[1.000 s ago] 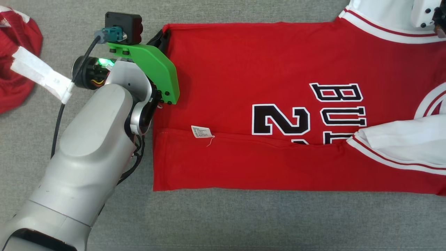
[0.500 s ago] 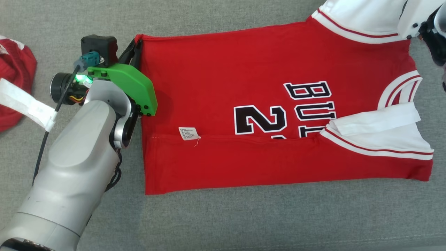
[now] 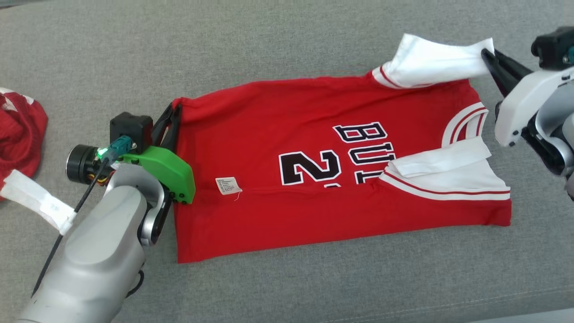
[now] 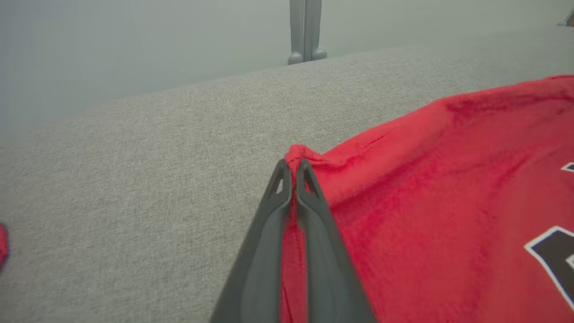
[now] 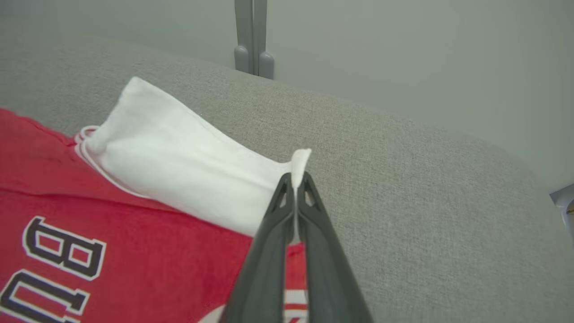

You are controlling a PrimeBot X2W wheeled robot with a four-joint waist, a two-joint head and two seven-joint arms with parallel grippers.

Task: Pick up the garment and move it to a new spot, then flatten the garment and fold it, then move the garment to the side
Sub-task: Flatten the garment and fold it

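Note:
The garment (image 3: pixel 314 148) is a red jersey with white sleeves and black lettering, spread on the grey cushion with its near edge folded up over the front. My left gripper (image 3: pixel 176 106) is shut on the garment's far hem corner (image 4: pixel 299 154), pinching red cloth between its fingers. At the far right, my right gripper (image 3: pixel 486 53) is shut on the tip of the far white sleeve (image 5: pixel 179 152), which lifts slightly off the cushion. The near white sleeve (image 3: pixel 448 172) lies folded over the red body.
Another red cloth (image 3: pixel 20 130) with a white strip (image 3: pixel 38 202) lies at the left edge of the grey cushion (image 3: pixel 287 278). A grey post (image 4: pixel 305 31) stands beyond the cushion's far edge, against a pale wall.
The head view has shifted, so the whole scene sits lower and smaller. Both grippers keep their hold. The far white sleeve and the right gripper have come fully into view.

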